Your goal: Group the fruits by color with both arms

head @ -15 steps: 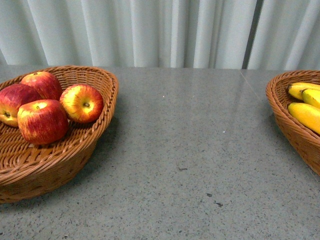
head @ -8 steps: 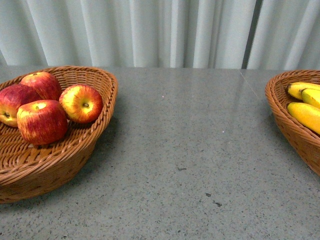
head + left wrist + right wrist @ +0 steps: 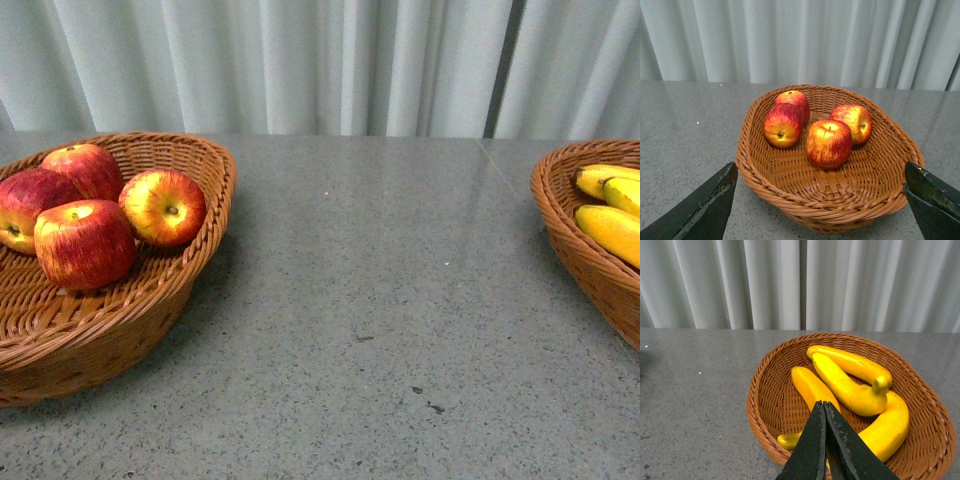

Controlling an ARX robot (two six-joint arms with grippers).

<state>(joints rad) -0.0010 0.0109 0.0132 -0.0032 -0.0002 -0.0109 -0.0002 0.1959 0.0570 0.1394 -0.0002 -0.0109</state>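
**Sorting looking finished**

Left gripper [image 3: 817, 200] jaws are standing wide, empty; right gripper [image 3: 825, 412] jaws are pressing together, holding nothing. Apples [image 3: 85, 243] are sitting in the left basket [image 3: 200, 255], bananas [image 3: 610, 228] in the right basket [image 3: 560, 215]. No fruit is lying loose on the bench [image 3: 400, 300].

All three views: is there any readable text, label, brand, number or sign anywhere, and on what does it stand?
None: no view shows any text.
The apples and bananas carry no stickers.
The two wicker baskets, one and the other, the grey table and the curtain are unmarked.
The left gripper and the right gripper show plain black fingers, no lettering.
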